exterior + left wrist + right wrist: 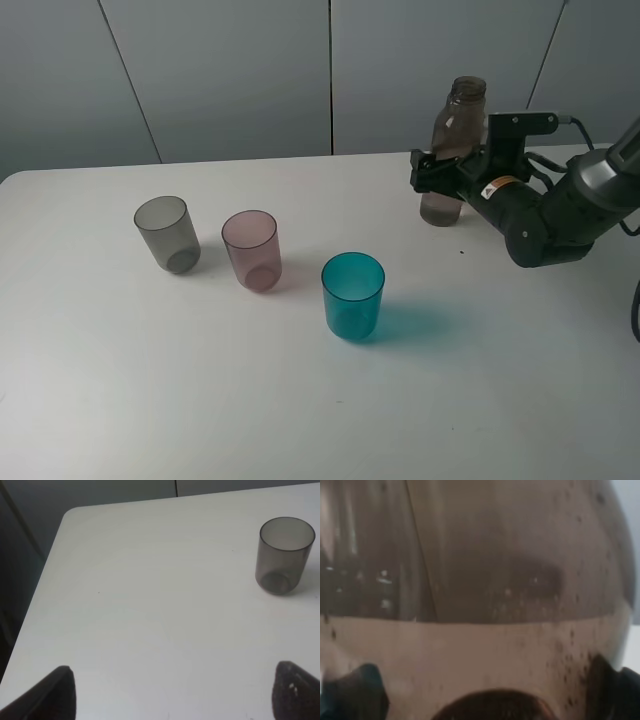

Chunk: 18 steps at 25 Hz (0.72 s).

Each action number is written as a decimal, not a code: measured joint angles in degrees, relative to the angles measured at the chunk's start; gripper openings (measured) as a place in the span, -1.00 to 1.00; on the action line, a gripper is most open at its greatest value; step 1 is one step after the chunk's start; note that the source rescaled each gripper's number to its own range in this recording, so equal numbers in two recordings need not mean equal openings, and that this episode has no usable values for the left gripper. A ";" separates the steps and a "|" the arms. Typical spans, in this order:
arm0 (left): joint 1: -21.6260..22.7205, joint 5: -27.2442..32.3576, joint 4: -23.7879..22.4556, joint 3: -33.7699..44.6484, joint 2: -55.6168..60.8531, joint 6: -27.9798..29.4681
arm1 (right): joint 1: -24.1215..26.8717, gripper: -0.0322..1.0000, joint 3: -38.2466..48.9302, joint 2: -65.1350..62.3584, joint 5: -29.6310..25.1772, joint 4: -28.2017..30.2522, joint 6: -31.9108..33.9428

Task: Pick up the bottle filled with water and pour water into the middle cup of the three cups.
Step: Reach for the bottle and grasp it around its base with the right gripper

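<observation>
High view, near to far: teal-blue cup [353,293] nearest, just right of frame centre. The pink middle cup [250,248] is behind it to the left, and the smoky grey cup [162,232] is further left again. All three stand upright on the white desk [300,420], each apart from the next. Farthest back, upper right of frame: bottle [455,150], upright on the desk, uncapped, well apart from the cups. No view plainly gives the fill. The bottle crowds the whole right wrist view, and the desk's back edge, seen through it, reads as a sharp line across its body, with droplets speckling the wall. Only the left wrist view shows the left tool [175,695]: two dark fingertips [55,695] set wide over bare desk, grey cup beyond them. Right arm [560,215]: enters from the right edge of the high view, forearm low over the desk and angled toward the upper left. Right tool [437,172] stands wide, one jaw on either side of the bottle's body. Cannot tell whether the pads touch the wall.
</observation>
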<state>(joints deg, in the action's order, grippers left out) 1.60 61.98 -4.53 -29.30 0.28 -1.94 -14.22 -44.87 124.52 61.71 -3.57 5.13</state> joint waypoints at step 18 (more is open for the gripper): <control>0.00 0.00 0.00 0.00 0.00 0.00 | 0.00 0.99 -0.28 1.09 0.49 0.00 0.42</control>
<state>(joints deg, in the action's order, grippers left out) 1.60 61.98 -4.53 -29.30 0.28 -1.94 -14.22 -45.15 125.61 62.20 -3.57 5.55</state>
